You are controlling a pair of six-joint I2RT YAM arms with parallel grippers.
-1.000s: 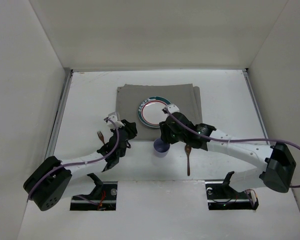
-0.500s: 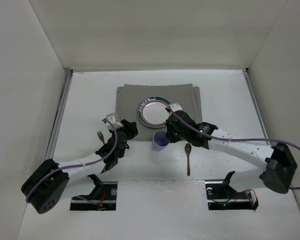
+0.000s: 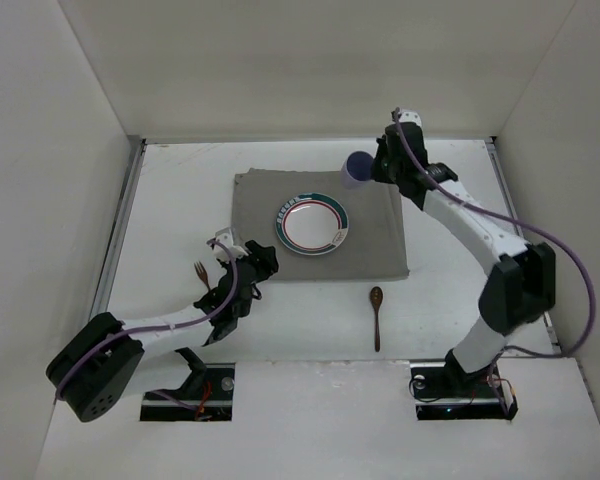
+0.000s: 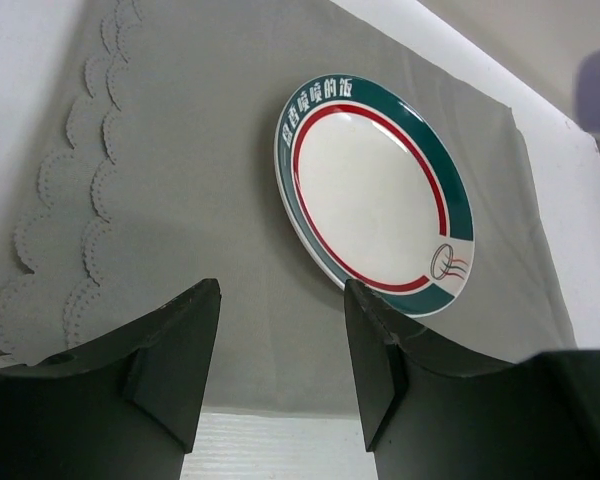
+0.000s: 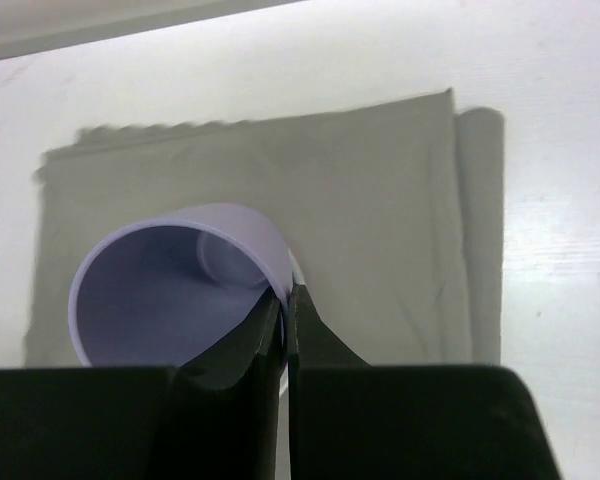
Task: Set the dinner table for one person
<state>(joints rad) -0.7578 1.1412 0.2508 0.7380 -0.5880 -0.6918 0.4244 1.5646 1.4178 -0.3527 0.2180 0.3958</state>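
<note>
A lilac cup (image 3: pixel 357 167) hangs over the far right corner of the grey mat (image 3: pixel 260 200), its rim pinched by my right gripper (image 3: pixel 372 170). In the right wrist view the jaws (image 5: pixel 288 300) are shut on the cup's (image 5: pixel 170 290) wall, one finger inside. A white plate (image 3: pixel 312 224) with a green and red rim lies in the middle of the mat. My left gripper (image 3: pixel 258 262) hovers open and empty at the mat's near left edge (image 4: pixel 200 200), its jaws (image 4: pixel 282 290) pointing at the plate (image 4: pixel 375 195). The white dinner table (image 3: pixel 180 190) carries everything.
A brown fork (image 3: pixel 200 270) lies on the table left of the left gripper. A brown wooden spoon (image 3: pixel 377 315) lies in front of the mat's near right corner. Metal rails (image 3: pixel 120 230) run along the table's sides, with white walls beyond.
My right arm has lifted the cup from in front of the plate and carried it to the mat's far right corner. The left gripper's jaws have spread wider.
</note>
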